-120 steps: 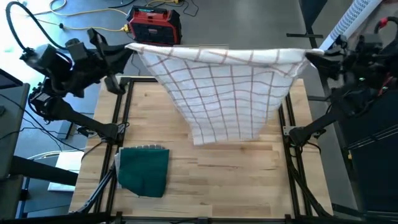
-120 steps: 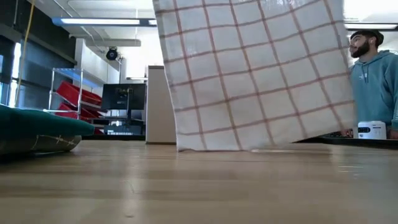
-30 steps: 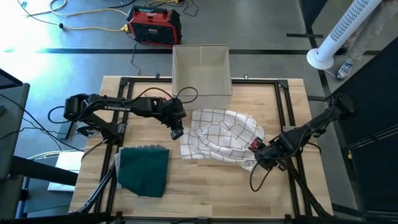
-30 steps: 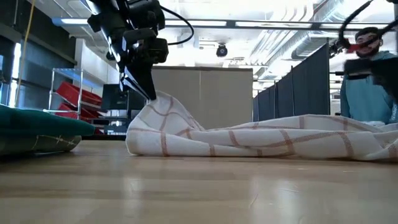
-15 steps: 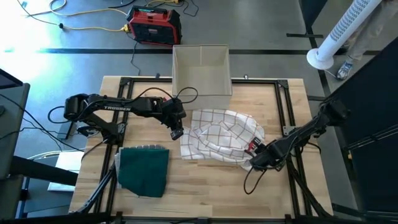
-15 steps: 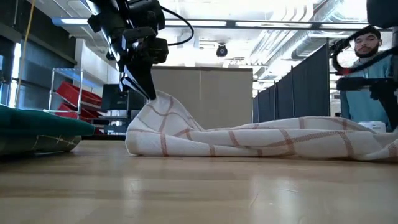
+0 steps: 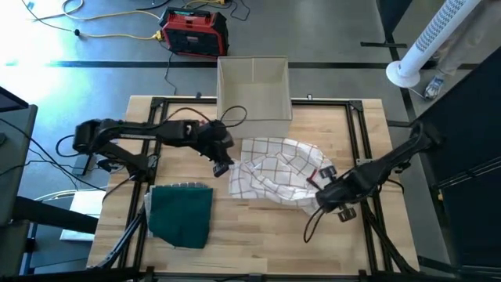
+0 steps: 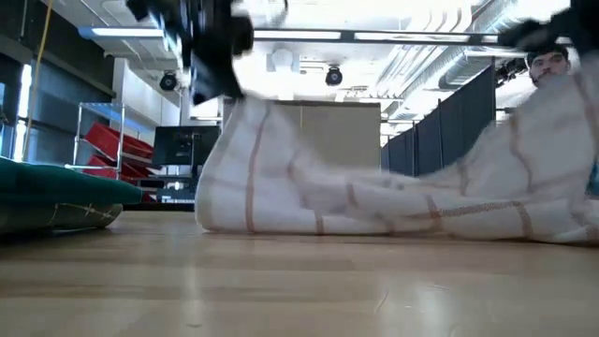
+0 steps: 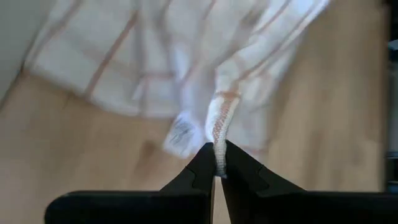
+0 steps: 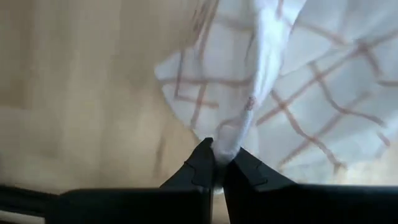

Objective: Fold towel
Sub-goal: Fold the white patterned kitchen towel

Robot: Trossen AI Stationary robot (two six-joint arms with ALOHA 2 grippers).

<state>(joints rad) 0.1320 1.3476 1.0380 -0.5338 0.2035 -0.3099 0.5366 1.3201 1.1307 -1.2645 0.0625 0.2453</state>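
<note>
Both grippers, left (image 9: 216, 163) and right (image 10: 217, 162), pinch the towel (image 7: 275, 171); they should lift together, evenly, so it hangs flat.

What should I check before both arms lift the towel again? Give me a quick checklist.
1. Left gripper shut on a towel edge: ok.
2. Right gripper shut on towel: ok.
3. Towel spread flat between the grips: not ok, bunched and creased.
4. Green cloth apart from the towel: ok.
5. Box clear of the lift path: cannot tell, it stands just behind the towel.
6. Grips on matching corners: cannot tell.
</note>
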